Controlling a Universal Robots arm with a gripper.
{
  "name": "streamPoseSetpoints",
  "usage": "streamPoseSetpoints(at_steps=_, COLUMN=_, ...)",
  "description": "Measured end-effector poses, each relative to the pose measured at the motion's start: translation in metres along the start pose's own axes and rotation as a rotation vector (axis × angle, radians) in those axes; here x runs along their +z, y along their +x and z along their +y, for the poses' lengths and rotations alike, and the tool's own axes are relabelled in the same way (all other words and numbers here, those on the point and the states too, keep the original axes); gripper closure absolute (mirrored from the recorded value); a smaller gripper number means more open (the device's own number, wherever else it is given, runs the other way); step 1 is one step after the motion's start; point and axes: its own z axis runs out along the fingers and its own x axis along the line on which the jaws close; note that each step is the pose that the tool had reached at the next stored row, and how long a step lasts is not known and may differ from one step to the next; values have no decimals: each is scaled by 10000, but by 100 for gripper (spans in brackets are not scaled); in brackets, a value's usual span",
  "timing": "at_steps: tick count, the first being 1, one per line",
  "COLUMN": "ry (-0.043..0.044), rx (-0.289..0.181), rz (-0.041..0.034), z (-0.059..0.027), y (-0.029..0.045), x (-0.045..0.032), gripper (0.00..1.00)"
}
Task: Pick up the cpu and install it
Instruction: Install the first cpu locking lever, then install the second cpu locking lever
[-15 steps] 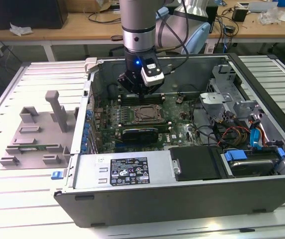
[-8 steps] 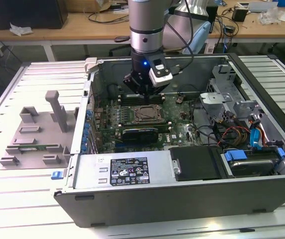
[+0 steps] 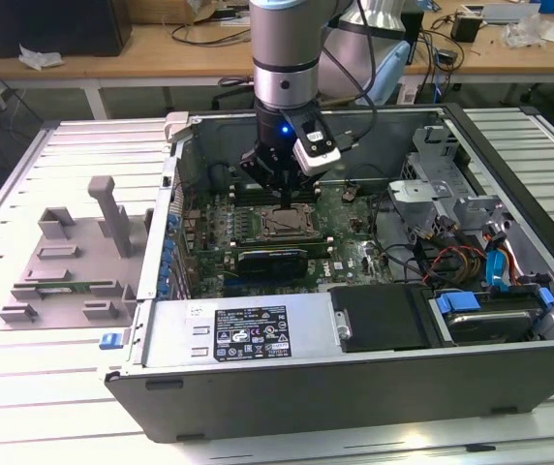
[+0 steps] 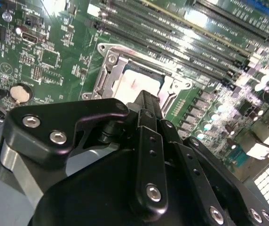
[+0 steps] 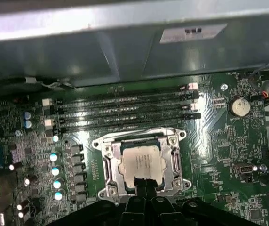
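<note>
Your gripper, fingers pressed together, hovers just above the cpu lying in its socket; judge it thin, light, rigid and fragile, so grip its edges.

The silver-and-black robot arm is held vertically, wrist pointed straight down. The black two-fingered hand is hung low beneath it, and its slim fingers are seen pressed together at the tips in both wrist views.
</note>
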Motion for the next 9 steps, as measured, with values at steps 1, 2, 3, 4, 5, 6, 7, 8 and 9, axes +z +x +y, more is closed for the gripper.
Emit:
streamPoseSetpoints(at_steps=1, ry=0, rx=0, rz=0, z=0, y=0, x=0, gripper=89)
streamPoseSetpoints(at_steps=2, ry=0, rx=-7, rz=0, z=-1, y=0, x=0, gripper=89)
streamPoseSetpoints(at_steps=3, ry=0, rx=-13, rz=0, z=-1, y=0, x=0, gripper=89)
streamPoseSetpoints(at_steps=4, ry=0, rx=-14, rz=1, z=-1, y=0, x=0, gripper=89)
streamPoseSetpoints(at_steps=5, ry=0, rx=-14, rz=0, z=-1, y=0, x=1, gripper=89)
streamPoseSetpoints(at_steps=6, ry=0, rx=-15, rz=0, z=-1, y=0, x=0, gripper=89)
streamPoseSetpoints(at_steps=7, ry=0, rx=-16, rz=0, z=-2, y=0, x=0, gripper=89)
streamPoseSetpoints(at_steps=8, ry=0, rx=-16, rz=0, z=-1, y=0, x=1, gripper=89)
streamPoseSetpoints(at_steps=9, ry=0, rx=-17, rz=0, z=-1, y=0, x=1, gripper=89)
